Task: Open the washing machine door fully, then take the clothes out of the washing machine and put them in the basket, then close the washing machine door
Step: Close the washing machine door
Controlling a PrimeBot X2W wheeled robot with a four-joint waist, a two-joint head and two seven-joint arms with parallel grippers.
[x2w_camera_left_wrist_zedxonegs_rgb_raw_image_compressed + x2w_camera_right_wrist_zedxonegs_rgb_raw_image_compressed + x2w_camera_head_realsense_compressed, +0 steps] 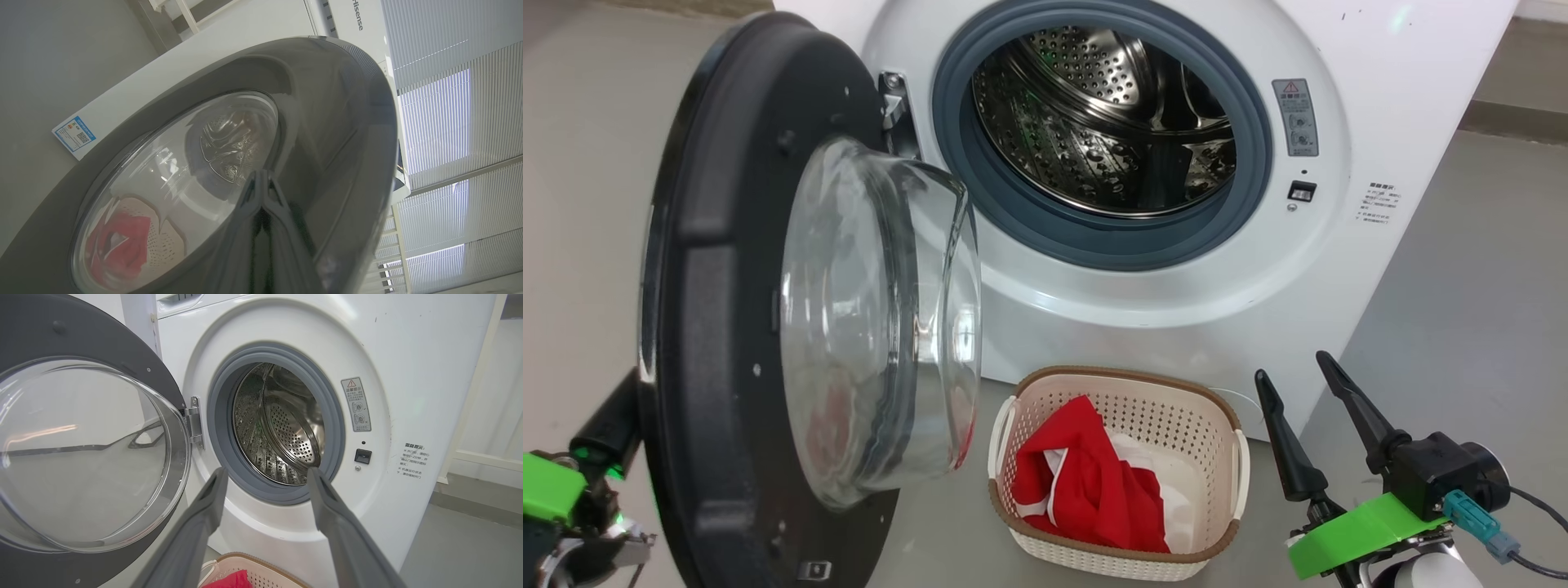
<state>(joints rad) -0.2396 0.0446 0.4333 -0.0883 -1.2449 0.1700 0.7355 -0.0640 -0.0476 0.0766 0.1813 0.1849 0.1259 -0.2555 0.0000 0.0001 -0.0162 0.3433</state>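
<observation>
Washing machine door (711,269) stands swung out at 9 o'clock of the head view, its glass bowl (882,318) bulging toward the drum (1094,122) at 12 o'clock. Behind it, the left gripper (261,177) has its fingers pressed together, holding nothing, tips at the door's glossy outer face. A push from there could skid along that slick curve, and a weak one would likely leave the latch uncaught. At 6 o'clock the basket (1127,374) sits just before the washing machine (1176,327) with the clothes (1094,482) in it; it lies near the door's sweep, and I cannot tell whether the lower rim would clear it. At 4 o'clock the right gripper (1293,366) waits spread wide and empty, apart from everything.

The left fingertips are hidden by the door in the head view, and reflections in the left wrist view blur whether they touch. The drum's lower front lies behind the grey ring (1045,229), so a leftover garment cannot be ruled out.
</observation>
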